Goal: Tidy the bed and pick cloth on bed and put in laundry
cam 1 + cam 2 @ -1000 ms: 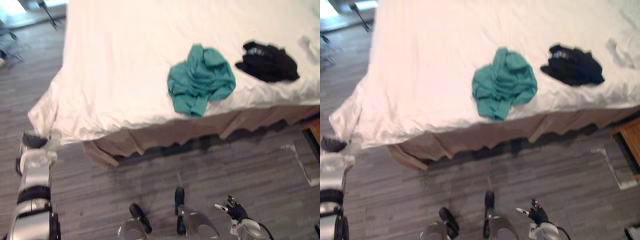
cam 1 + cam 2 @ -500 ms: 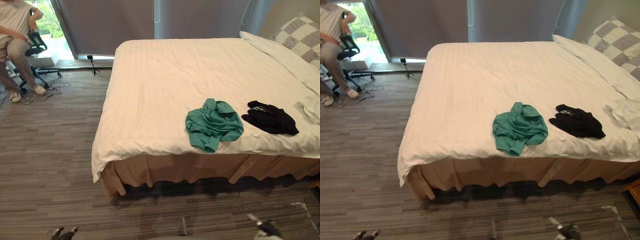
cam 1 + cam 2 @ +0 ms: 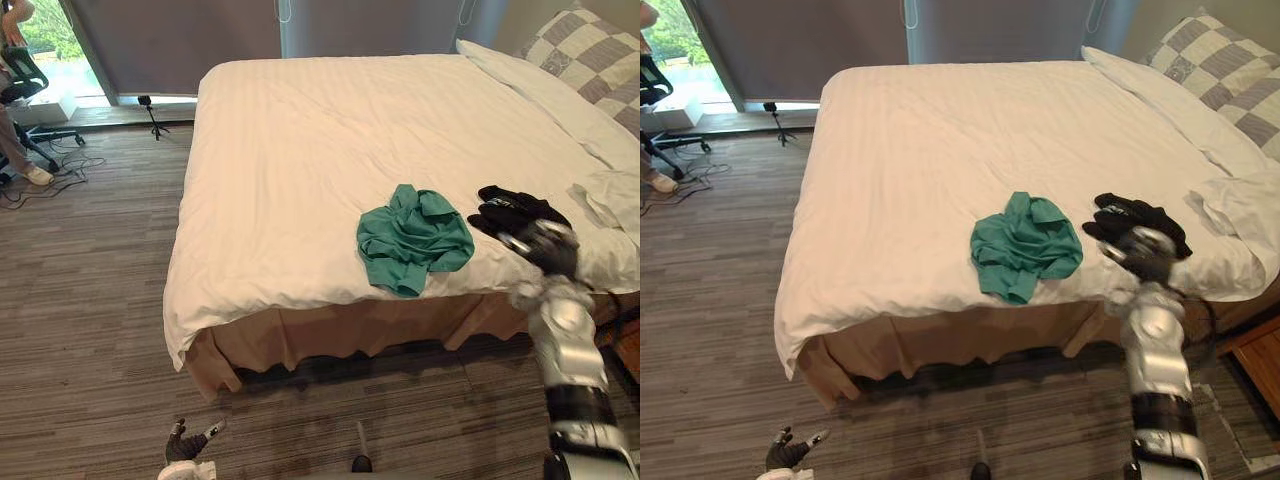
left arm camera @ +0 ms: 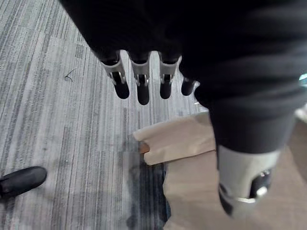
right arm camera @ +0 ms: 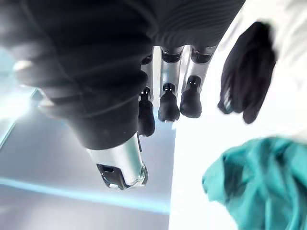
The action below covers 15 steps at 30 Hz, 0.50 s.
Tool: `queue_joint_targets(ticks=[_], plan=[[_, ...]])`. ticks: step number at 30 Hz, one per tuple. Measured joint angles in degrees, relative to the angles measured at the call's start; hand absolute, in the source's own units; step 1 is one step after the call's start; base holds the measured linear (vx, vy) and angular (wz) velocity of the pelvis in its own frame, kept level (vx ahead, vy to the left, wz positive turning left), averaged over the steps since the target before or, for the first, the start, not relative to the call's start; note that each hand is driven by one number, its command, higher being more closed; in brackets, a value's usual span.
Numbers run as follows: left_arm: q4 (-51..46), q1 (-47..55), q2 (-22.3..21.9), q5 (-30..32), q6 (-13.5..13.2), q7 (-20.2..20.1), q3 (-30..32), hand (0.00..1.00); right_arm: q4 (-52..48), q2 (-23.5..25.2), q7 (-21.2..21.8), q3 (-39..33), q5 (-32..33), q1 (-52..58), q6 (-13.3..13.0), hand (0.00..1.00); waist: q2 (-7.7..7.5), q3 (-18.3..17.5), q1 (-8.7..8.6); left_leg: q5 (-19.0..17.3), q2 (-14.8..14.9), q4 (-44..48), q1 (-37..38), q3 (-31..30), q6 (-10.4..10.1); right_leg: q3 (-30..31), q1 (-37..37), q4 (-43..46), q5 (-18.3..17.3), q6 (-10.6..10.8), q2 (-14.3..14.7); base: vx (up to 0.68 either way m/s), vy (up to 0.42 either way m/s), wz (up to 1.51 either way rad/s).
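Both head eyes overlook the bed [image 3: 300, 140] from its side, sharing it; wrist cameras hug the left hand [image 4: 142, 86] and right hand [image 5: 168, 103].

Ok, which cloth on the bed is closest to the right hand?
The black cloth: the right hand is raised right beside it at the edge of the bed, while the teal cloth lies farther left.

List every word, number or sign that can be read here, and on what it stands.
None can be read.
A small pale patch on the black garment is too blurred to read.
The green garment, white duvet and checked pillow carry no print.
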Motion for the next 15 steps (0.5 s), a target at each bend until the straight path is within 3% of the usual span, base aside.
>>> queue_joint_targets(ticks=[1, 4, 7, 8, 9, 10, 13, 15], plan=[[0.97, -0.26, -0.24, 0.23, -0.02, -0.06, -0.56, 0.0, 0.12, 1.25, 2.07, 3.3, 2.13, -3.34, 0.48, 1.0, -0.01, 0.37, 1.22, 0.02, 0.03, 0.01, -0.47, -0.82, 0.04, -0.74, -0.07, -0.01, 0.15, 0.12, -0.09, -0.05, -0.008, 0.16], [2.67, -1.03, -0.41, 1.14, -0.01, -0.04, -0.78, 0.0, 0.93, 4.75, 3.71, 9.08, 6.15, -8.46, 2.53, 1.0, -0.2, 1.67, 2.29, 0.31, 0.05, 0.19, -1.54, -2.62, 0.47, -2.05, -0.3, -0.03, 0.34, -0.14, -0.25, -0.08, -0.014, 0.28], [2.22, -4.39, -0.25, 0.93, 0.23, 0.12, -2.04, 0.0, 5.19, 10.12, 4.61, 13.81, 9.3, -17.22, 4.43, 1.0, -0.54, 7.04, 4.04, 1.31, -0.11, 1.16, -4.66, -4.74, 1.53, -3.05, -2.37, -0.04, 1.25, -1.03, -0.79, -0.17, -0.012, 0.28], [0.99, -7.05, -0.26, -0.64, 0.59, 0.12, -2.21, 0.0, 7.56, 12.02, 4.25, 15.44, 10.75, -21.98, 4.4, 1.0, -0.41, 10.19, 5.46, 2.61, -0.26, 1.19, -7.81, -5.23, 2.14, -3.42, -4.91, -0.02, 2.6, -1.08, -1.08, -0.2, -0.024, 0.23], [-0.08, -8.79, -0.22, -1.21, 0.83, 0.14, -2.2, 0.0, 8.91, 12.7, 4.08, 15.89, 10.86, -24.96, 4.36, 1.0, -0.08, 12.9, 5.73, 3.57, -0.63, 1.18, -9.54, -6.1, 2.54, -4.1, -6.18, -0.01, 3.26, -1.11, -1.38, -0.28, -0.015, 0.4], [-2.11, -11.21, -0.13, -1.88, 2.5, 0.43, -2.18, 0.0, 10.6, 13.57, 3.37, 15.93, 11.17, -28.99, 4.05, 1.0, 0.72, 17.45, 6.26, 4.84, -0.91, 1.14, -12.11, -7.24, 3.18, -4.81, -8.27, 0.0, 4.36, -1.14, -1.83, -0.18, 0.001, 0.38], [-4.01, -13.81, -0.08, -3.94, 5.79, 1.47, -2.3, 0.0, 13.64, 13.75, 2.0, 17.54, 11.83, -33.68, 3.4, 1.0, 1.9, 23.84, 7.58, 6.49, -1.91, 1.01, -16.97, -8.11, 4.03, -5.34, -12.65, 0.0, 6.25, -1.0, -2.62, -0.15, 0.039, 0.2], [-3.3, -14.57, -0.12, -6.17, 7.65, 2.14, -4.41, 0.0, 15.32, 13.78, 1.06, 18.15, 12.95, -33.64, 3.31, 1.0, 2.55, 24.56, 8.04, 7.18, -2.31, 0.99, -20.9, -8.94, 4.61, -5.83, -16.12, 0.0, 7.04, -0.62, -3.24, -0.08, 0.05, 0.21]])
